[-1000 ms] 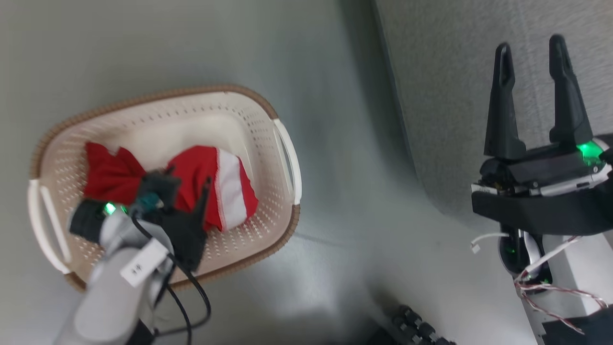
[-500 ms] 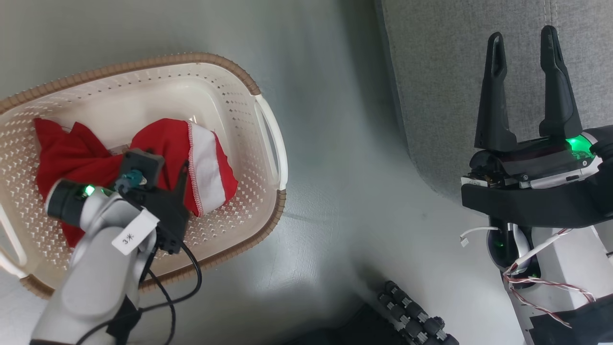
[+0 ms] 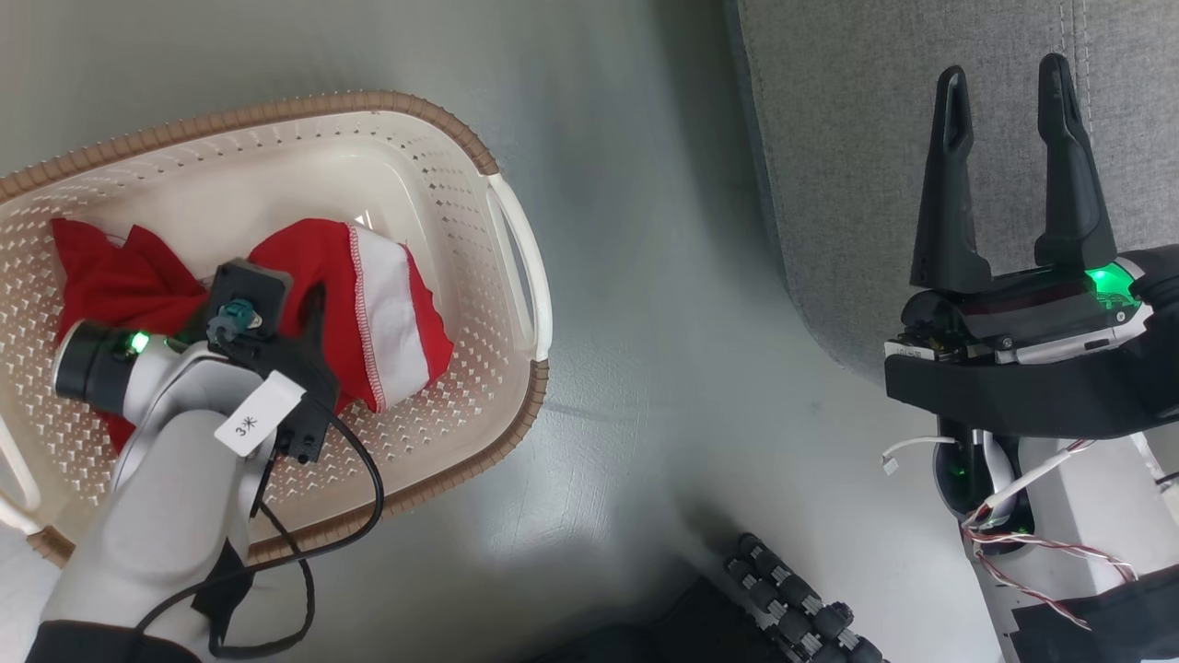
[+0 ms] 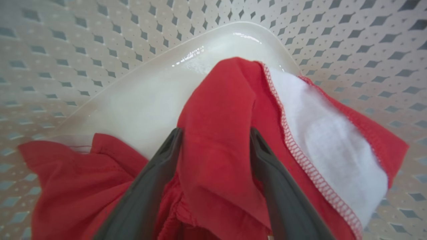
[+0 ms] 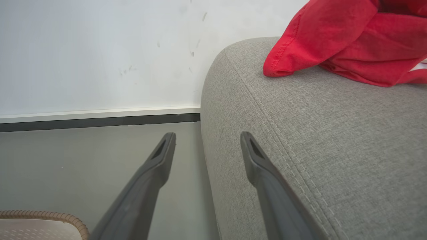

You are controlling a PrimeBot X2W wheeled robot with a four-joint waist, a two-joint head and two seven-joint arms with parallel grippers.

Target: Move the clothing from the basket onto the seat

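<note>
Seat: grey woven sofa at the upper right of the head view, with a rounded, stitched edge.
Floor: glossy grey, running between the basket and the seat.
Basket: cream perforated plastic with a brown rim, on the floor at the left of the head view, well apart from the seat.
Clothing: red with a white panel and striped seam, heaped in the basket's bottom.
Second red piece: lies on the seat's top, upper right of the right wrist view.
Left gripper: down in the basket, fingers apart, straddling a raised red fold that touches both.
Right gripper: right of the head view, fingers spread, tips over the seat's edge.
</note>
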